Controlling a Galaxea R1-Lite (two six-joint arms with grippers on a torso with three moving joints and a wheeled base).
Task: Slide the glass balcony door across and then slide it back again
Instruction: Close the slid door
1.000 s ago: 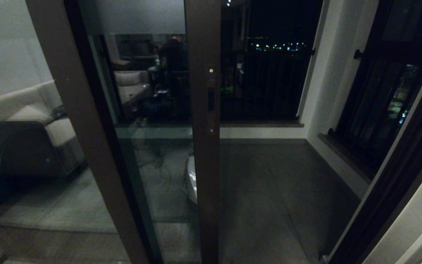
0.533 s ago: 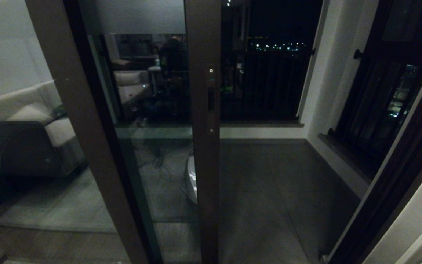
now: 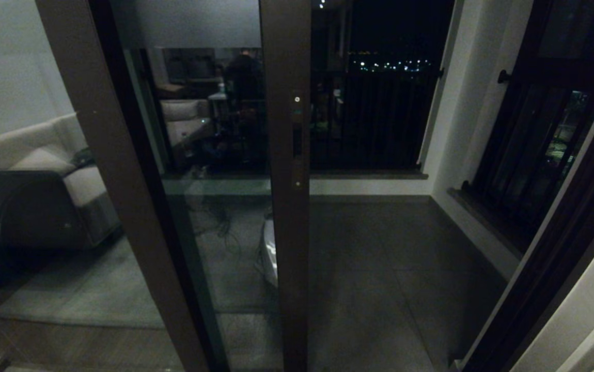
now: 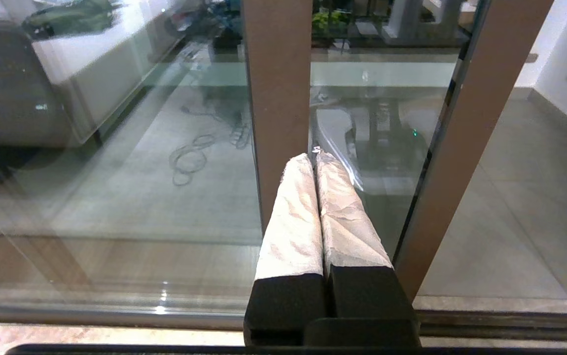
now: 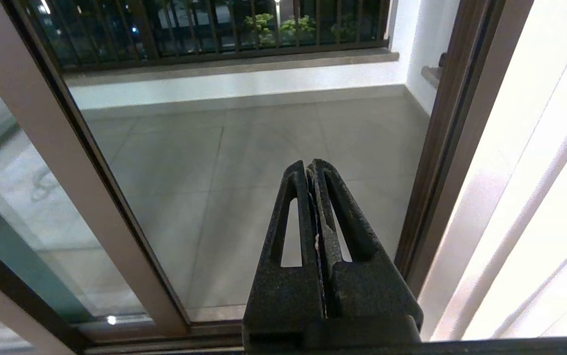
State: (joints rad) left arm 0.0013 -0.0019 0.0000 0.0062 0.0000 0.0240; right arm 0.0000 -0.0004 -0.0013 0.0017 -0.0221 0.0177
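1. Ahead, the glass balcony door [image 3: 209, 170] stands slid partway, its handle stile [image 3: 287, 181] mid-opening; bare balcony floor [image 3: 379, 268] lies open rightward.
2. Left gripper [image 4: 314, 157] clenched, empty, near the frame.
3. Right gripper [image 5: 309, 165] clenched, empty.
4. No writing legible.

Head camera looks down; wrist cameras (low) face the balcony floor [image 3: 379, 268].

Home: sofa [image 3: 44, 170] reflected, tiled balcony floor [image 3: 379, 268], railing [image 3: 374, 119].

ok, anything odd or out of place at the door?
Nothing stands out. The glass door stands partly slid, its frame straight and glass intact. Left gripper and right gripper are shut and hold nothing.
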